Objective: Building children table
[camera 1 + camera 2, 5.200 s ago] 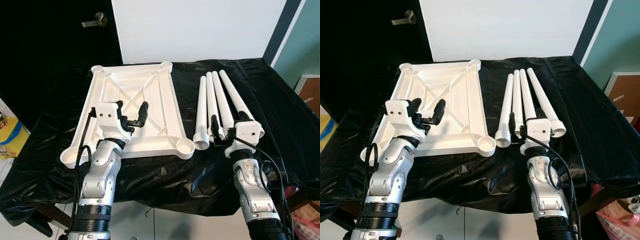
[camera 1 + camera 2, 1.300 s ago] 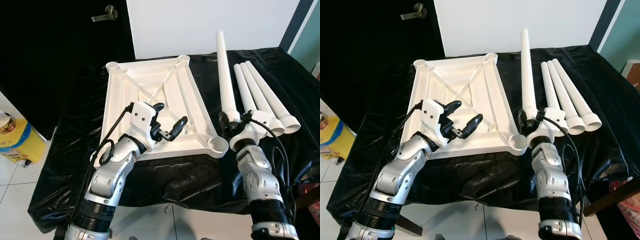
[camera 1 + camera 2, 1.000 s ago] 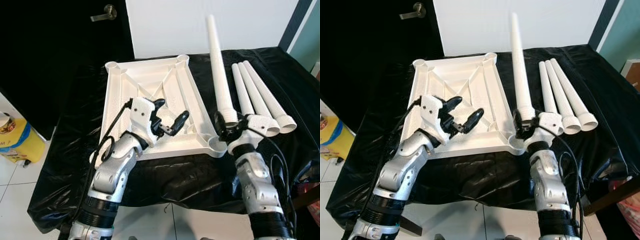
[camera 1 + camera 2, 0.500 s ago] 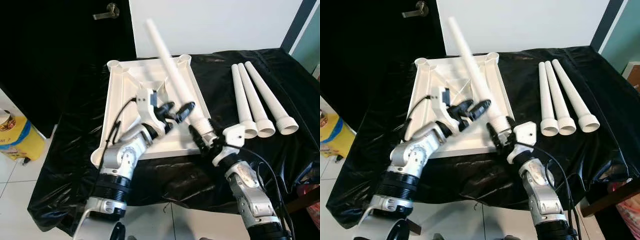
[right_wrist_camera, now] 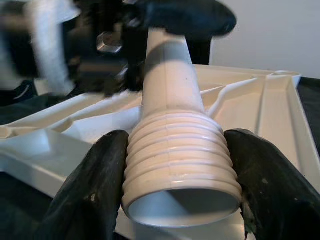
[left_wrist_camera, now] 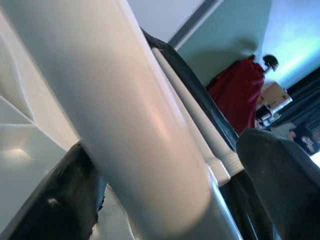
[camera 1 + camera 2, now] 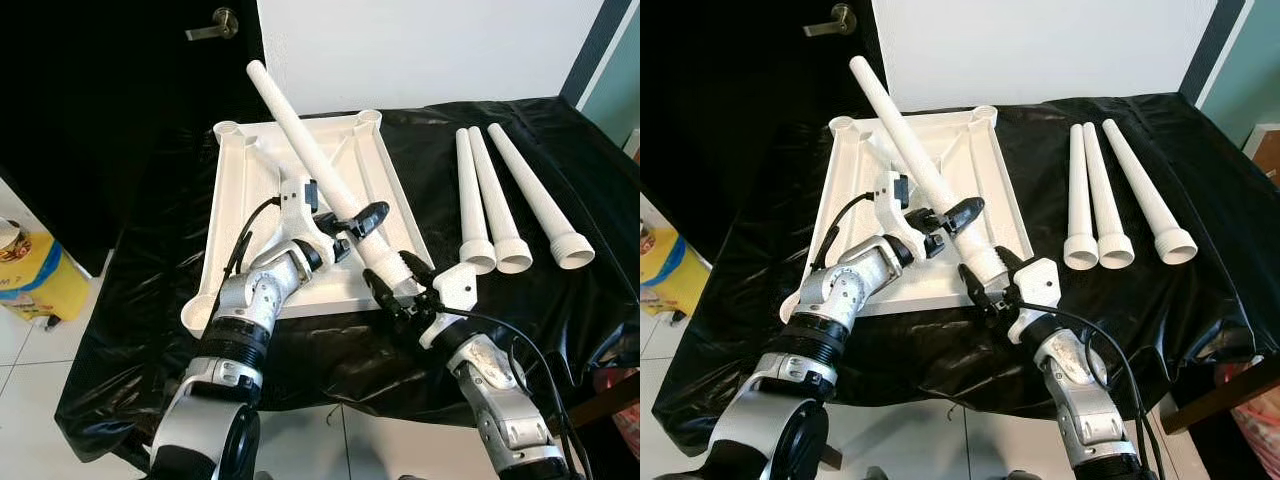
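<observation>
The white tabletop [image 7: 240, 190] lies upside down on the black-covered table. A white leg [image 7: 310, 150] slants over it, its thin tip high at the far left. My right gripper [image 7: 395, 285] is shut on the leg's threaded end [image 5: 175, 165] near the tabletop's near right corner, with a finger [image 5: 95, 190] pressed on each side. My left gripper [image 7: 355, 228] is open around the leg's middle [image 6: 135, 110]; one finger [image 6: 60, 200] touches it and the other stands apart.
Three more white legs [image 7: 500, 200] lie side by side on the black sheet at the right. A dark door with a handle [image 7: 215, 25] stands behind on the left, and a yellow container [image 7: 25, 275] sits on the floor. The table's front edge is near my arms.
The right gripper lifted one leg from the row, carried it left and leaned it over the tabletop. Since half a second ago it has tilted further left, and the left gripper now straddles it.
</observation>
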Motion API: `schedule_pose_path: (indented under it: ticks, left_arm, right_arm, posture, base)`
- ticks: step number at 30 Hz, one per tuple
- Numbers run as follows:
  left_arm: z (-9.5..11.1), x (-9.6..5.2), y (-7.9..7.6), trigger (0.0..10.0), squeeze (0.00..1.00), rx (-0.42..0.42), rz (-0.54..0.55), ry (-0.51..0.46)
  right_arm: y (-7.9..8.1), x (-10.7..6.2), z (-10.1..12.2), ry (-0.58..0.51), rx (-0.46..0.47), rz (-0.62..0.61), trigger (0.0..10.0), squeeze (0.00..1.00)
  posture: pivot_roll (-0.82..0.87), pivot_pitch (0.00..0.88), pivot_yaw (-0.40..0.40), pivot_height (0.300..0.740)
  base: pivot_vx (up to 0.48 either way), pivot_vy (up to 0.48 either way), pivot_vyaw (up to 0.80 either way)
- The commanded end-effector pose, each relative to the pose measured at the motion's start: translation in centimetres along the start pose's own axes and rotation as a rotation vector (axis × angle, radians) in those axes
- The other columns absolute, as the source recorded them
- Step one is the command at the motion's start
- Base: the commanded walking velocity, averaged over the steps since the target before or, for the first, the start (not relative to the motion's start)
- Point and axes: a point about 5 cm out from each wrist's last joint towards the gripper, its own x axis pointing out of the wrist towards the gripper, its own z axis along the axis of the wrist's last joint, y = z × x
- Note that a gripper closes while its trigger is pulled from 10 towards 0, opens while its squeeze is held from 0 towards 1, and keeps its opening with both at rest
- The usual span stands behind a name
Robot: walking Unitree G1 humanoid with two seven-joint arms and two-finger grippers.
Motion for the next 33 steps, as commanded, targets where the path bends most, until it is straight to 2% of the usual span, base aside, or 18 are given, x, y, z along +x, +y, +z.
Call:
schedule_pose_path:
  ticks: [1,4,7,8,9,15,16,17,18,25,26,28,29,30,31,32,33]
  left_arm:
    - [1.2,0.2,-0.3,10.0,0.0,0.0,-0.088,-0.044]
    - [2.9,0.3,1.5,10.0,0.0,0.021,0.031,-0.064]
    - [3.4,0.2,2.0,10.0,0.0,0.022,0.058,-0.067]
    - [3.6,0.0,2.3,6.1,0.0,0.014,0.065,-0.068]
    - [3.7,-0.1,2.4,0.0,0.0,0.009,0.062,-0.077]
    - [3.7,-0.1,2.4,0.0,0.0,0.001,0.038,-0.084]
    - [3.5,-0.1,2.2,0.0,0.0,0.004,0.017,-0.08]
    - [3.5,-0.1,2.2,0.0,0.0,0.004,0.017,-0.08]
    - [3.5,0.1,2.0,0.0,0.0,0.0,-0.003,-0.078]
    - [4.4,0.2,1.8,0.0,0.0,0.015,-0.02,-0.099]
    - [4.8,0.3,1.6,2.2,0.0,0.029,-0.023,-0.109]
    - [5.1,0.3,1.4,2.2,0.0,0.038,-0.025,-0.116]
    - [5.4,0.4,0.9,10.0,0.0,0.055,-0.042,-0.127]
    - [5.8,0.5,0.2,10.0,0.0,0.075,-0.07,-0.141]
    - [6.0,0.6,-0.6,10.0,0.0,0.1,-0.103,-0.154]
    - [6.0,0.6,-0.6,10.0,0.0,0.1,-0.103,-0.154]
    - [6.2,0.7,-1.6,10.0,0.0,0.126,-0.143,-0.17]
  right_arm:
    - [0.6,0.0,0.1,0.002,-0.019,0.041,10.0,0.0]
    - [0.6,-0.2,-0.1,0.017,-0.034,0.051,10.0,0.0]
    - [0.5,-0.2,-0.1,0.019,-0.04,0.054,10.0,0.0]
    - [0.5,-0.2,-0.1,0.019,-0.039,0.054,10.0,0.0]
    - [0.5,-0.3,-0.1,0.019,-0.038,0.054,10.0,0.0]
    - [0.5,-0.3,-0.1,0.019,-0.037,0.054,10.0,0.0]
    - [0.6,-0.3,-0.1,0.018,-0.024,0.057,10.0,0.68]
    - [0.6,-0.3,-0.1,0.018,-0.024,0.057,10.0,0.68]
    - [0.6,-0.3,0.0,0.017,-0.011,0.062,10.0,1.0]
    - [0.8,-0.5,0.2,0.016,0.018,0.074,10.0,1.0]
    - [0.7,-0.5,0.2,0.02,0.031,0.063,10.0,1.0]
    - [0.6,-0.5,0.2,0.024,0.04,0.055,10.0,1.0]
    - [0.5,-0.3,0.4,0.021,0.055,0.048,10.0,0.5]
    - [0.4,-0.1,0.6,0.023,0.068,0.041,10.0,0.0]
    - [0.4,0.2,0.8,0.023,0.076,0.038,10.0,0.0]
    - [0.4,0.2,0.8,0.023,0.076,0.038,10.0,0.0]
    - [0.4,0.5,1.1,0.025,0.084,0.036,10.0,0.0]
  posture:
    - [-0.1,0.011,0.015,0.74]
    - [-0.11,0.009,0.014,0.74]
    - [-0.11,0.008,0.017,0.74]
    - [-0.11,0.008,0.017,0.74]
    - [-0.11,0.008,0.017,0.74]
    - [-0.11,0.007,0.017,0.74]
    - [-0.11,0.008,0.015,0.74]
    - [-0.11,0.008,0.015,0.74]
    - [-0.11,0.008,0.013,0.74]
    - [-0.1,0.01,0.003,0.74]
    - [-0.1,0.01,0.001,0.74]
    - [-0.1,0.01,0.001,0.74]
    - [-0.1,0.01,-0.003,0.74]
    - [-0.1,0.009,-0.004,0.74]
    - [-0.1,0.008,-0.006,0.74]
    - [-0.1,0.008,-0.006,0.74]
    - [-0.1,0.008,-0.007,0.74]
  base:
    - [0.0,0.0,0.0]
    - [0.0,0.0,0.0]
    - [0.0,0.0,0.0]
    - [0.0,0.0,0.0]
    - [0.0,0.0,0.0]
    - [0.0,0.0,0.0]
    - [0.0,0.0,0.0]
    - [0.0,0.0,0.0]
    - [0.0,0.0,0.0]
    - [0.0,0.0,0.0]
    - [0.0,0.0,0.0]
    - [0.0,0.0,0.0]
    - [0.0,0.0,0.0]
    - [0.0,0.0,0.0]
    - [0.0,0.0,0.0]
    - [0.0,0.0,0.0]
    - [0.0,0.0,0.0]
